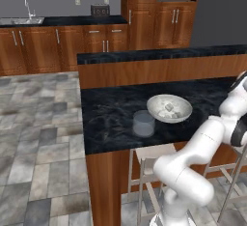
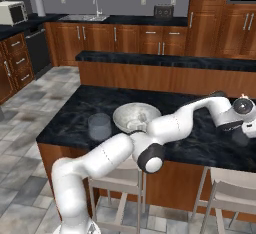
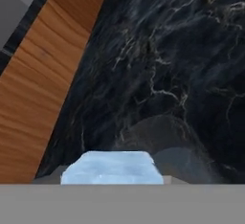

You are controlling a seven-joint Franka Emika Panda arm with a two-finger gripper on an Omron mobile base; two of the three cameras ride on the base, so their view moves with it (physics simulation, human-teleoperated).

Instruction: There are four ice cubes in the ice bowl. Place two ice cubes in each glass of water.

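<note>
pincer (image 2: 248, 128) sits at the far right of the right base view, low over the dark marble counter (image 2: 210, 145). in the hand view a pale blue ice cube (image 3: 112, 168) lies right at the pincer's tips; the fingers are not seen there, so how far they are parted, and whether they have the cube gripped, cannot be told. just under the pincer a greyish rounded shape shows, perhaps a glass rim; unclear. well to the pincer's left stands the bowl (image 1: 169, 108) with pale cubes (image 1: 169, 107) inside. beyond it on the same side, near the counter's edge, stands a glass (image 1: 144, 123), upright. past the counter runs a raised wooden ledge (image 2: 165, 75).
</note>
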